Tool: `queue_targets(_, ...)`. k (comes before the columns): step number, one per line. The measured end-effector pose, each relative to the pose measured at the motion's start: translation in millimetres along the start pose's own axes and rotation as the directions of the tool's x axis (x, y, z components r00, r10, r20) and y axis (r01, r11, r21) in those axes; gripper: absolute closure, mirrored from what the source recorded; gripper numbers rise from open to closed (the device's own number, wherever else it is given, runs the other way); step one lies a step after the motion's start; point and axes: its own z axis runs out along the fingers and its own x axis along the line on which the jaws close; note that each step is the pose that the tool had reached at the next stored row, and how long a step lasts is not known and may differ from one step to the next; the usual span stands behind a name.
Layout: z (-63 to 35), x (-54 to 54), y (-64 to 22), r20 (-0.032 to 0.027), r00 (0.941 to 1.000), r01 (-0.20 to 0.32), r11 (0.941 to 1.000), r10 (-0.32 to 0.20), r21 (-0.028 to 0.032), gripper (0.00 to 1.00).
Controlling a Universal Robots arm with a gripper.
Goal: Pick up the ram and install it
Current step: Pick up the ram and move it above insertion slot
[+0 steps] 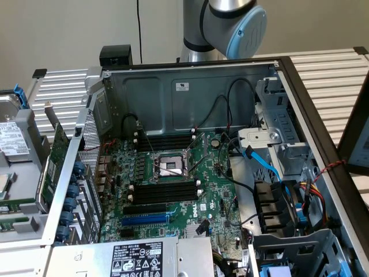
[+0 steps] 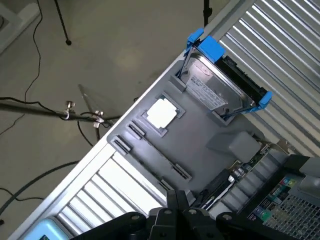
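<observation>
The ram (image 1: 16,202), a long narrow green stick, lies at the exterior view's far left edge.

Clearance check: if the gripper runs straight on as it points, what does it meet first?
Probably the grey tray, by its long narrow slots, not the hard drive; depth from the gripper is hard to judge.

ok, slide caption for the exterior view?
Open PC case with motherboard, exposed CPU socket and vacant black memory slots; robot arm behind it.
</observation>
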Motion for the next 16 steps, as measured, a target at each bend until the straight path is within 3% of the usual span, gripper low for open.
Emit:
queue_targets(4, 0.3, 0.0, 0.0, -0.0047, 0.9973, 0.073, 0.9973, -0.073, -0.0015, 0.89)
queue_targets(8, 0.9, 0.0, -0.1, -0.0091, 0.9893, 0.145, 0.9894, -0.145, -0.0032, 0.89)
queue_targets(12, 1.6, 0.0, -0.2, -0.0134, 0.9762, 0.216, 0.9763, -0.217, -0.0053, 0.89)
queue_targets(16, 2.4, 0.0, -0.2, -0.0176, 0.9579, 0.286, 0.9581, -0.287, -0.0077, 0.89)
